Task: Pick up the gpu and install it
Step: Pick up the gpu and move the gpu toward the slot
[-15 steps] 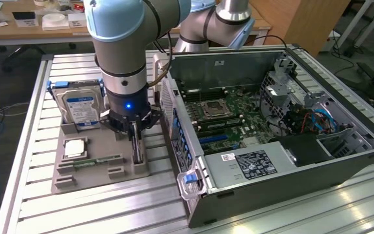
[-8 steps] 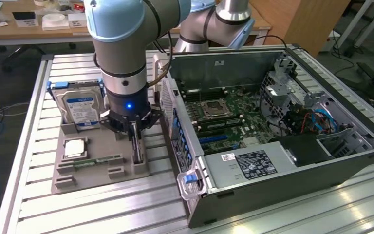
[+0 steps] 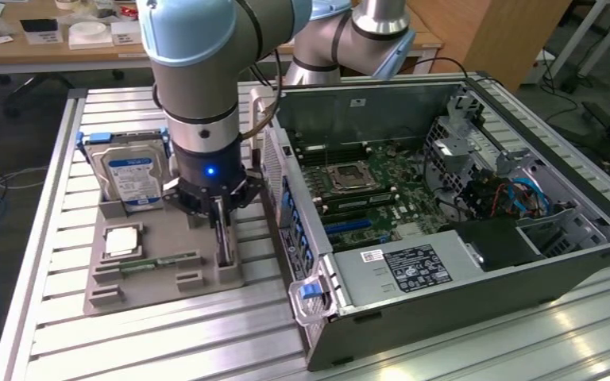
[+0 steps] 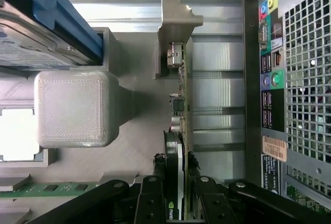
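Observation:
The gpu stands on edge in a slot along the side of the grey parts tray nearest the computer case. My gripper reaches straight down onto it. In the wrist view the gpu runs edge-on away from the camera, and its silver bracket end rests in the tray's post. There my gripper is shut on the card, with one black finger against each face. The card still sits in its slot.
The tray also holds a silver hard drive with a blue label, a processor and a green memory stick. The open computer case lies close on the exterior view's right, its rear port panel beside the gpu. Everything rests on a slatted metal table.

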